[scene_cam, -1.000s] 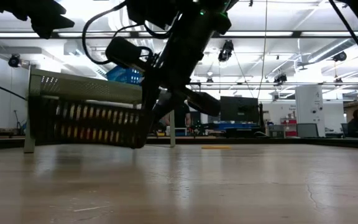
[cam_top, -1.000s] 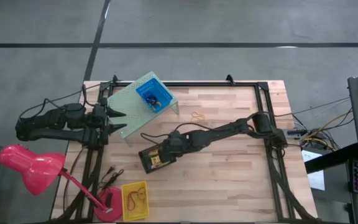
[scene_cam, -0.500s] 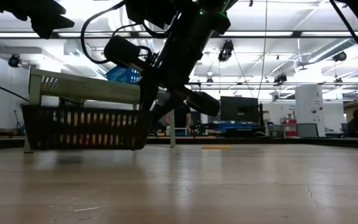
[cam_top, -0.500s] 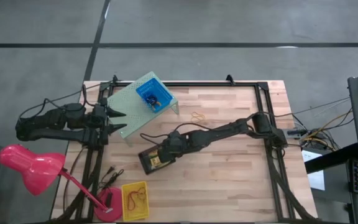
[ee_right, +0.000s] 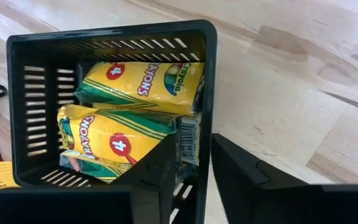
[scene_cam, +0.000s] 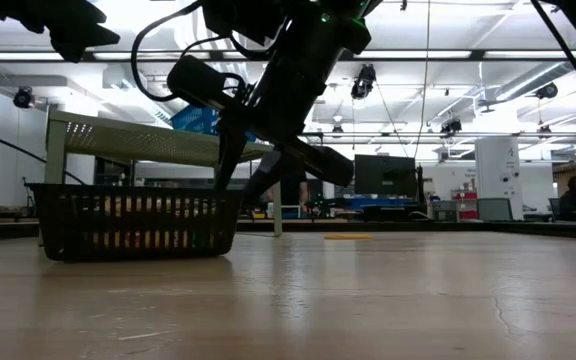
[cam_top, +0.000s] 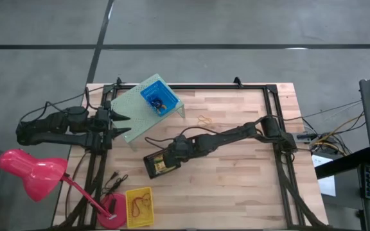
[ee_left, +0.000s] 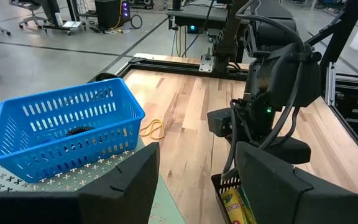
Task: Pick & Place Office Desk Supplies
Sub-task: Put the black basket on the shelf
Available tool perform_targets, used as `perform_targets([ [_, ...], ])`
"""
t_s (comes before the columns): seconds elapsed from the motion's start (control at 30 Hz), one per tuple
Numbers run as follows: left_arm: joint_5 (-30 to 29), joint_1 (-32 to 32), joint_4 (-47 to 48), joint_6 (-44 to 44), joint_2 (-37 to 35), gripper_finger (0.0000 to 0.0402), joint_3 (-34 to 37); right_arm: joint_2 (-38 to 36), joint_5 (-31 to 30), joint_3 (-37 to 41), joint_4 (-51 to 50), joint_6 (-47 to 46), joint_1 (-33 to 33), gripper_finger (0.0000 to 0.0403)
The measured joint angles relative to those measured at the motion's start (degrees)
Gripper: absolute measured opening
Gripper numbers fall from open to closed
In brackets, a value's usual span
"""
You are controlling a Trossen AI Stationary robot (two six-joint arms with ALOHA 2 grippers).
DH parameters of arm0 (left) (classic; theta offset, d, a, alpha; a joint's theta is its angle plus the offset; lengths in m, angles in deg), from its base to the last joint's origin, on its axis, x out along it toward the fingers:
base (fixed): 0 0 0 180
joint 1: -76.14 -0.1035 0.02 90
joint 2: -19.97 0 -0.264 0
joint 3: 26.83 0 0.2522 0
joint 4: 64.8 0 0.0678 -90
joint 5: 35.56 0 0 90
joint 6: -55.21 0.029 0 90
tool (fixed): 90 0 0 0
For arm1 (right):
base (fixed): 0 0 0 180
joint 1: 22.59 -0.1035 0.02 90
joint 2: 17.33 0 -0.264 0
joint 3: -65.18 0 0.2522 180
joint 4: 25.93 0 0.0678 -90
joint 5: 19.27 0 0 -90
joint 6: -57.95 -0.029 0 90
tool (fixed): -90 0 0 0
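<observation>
Fingers (ee_right: pixel 241 174) of the right gripper (cam_top: pixel 166 160): parted astride the near wall of the black bin (cam_top: pixel 148 168), one inside, one outside, a sliver of daylight on the outer side, so grip judged released. Holding nothing else.

Step in hand, by the look of it: setting down the black bin, now flat on the tabletop (cam_top: pixel 236 186) in the low view, lower left of centre in the high view. Next move likely calls for lifting straight up clear of the wall without dragging it, then reaching for loose supplies.

Largest to smallest:
- Pale green riser (cam_top: pixel 133 106), upper left of the tabletop, carrying the blue bin (cam_top: pixel 153 90).
- Black bin, holding yellow crayon packs (ee_right: pixel 142 84), stacked flat.
- Yellow bin (cam_top: pixel 128 205), bottom left.
- Tan rubber bands (cam_top: pixel 203 120), loose on bare wood, centre, just right of the riser.

Pose: right arm stretched long from the right edge, sloping down-left, wrist tipped over the bin. Left gripper (cam_top: pixel 117 125) parked at the left edge beside the riser, fingers half open, empty.
</observation>
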Motion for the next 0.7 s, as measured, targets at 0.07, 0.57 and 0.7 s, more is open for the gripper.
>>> perform_targets([
  [0.07, -0.01, 0.01, 0.00, 0.01, 0.00, 0.0215, 0.00, 0.00, 0.05, 0.00, -0.21, 0.29, 0.00, 0.0105],
  [0.57, -0.01, 0.00, -0.04, -0.01, -0.03, 0.0215, 0.00, -11.51, -0.19, 0.09, -10.10, 5.46, -0.02, 0.0121],
  [0.7, 0.00, 0.01, 0.04, 0.00, 0.00, 0.0215, 0.00, -19.22, -5.29, 0.94, -10.77, 11.92, -0.79, 0.0113],
])
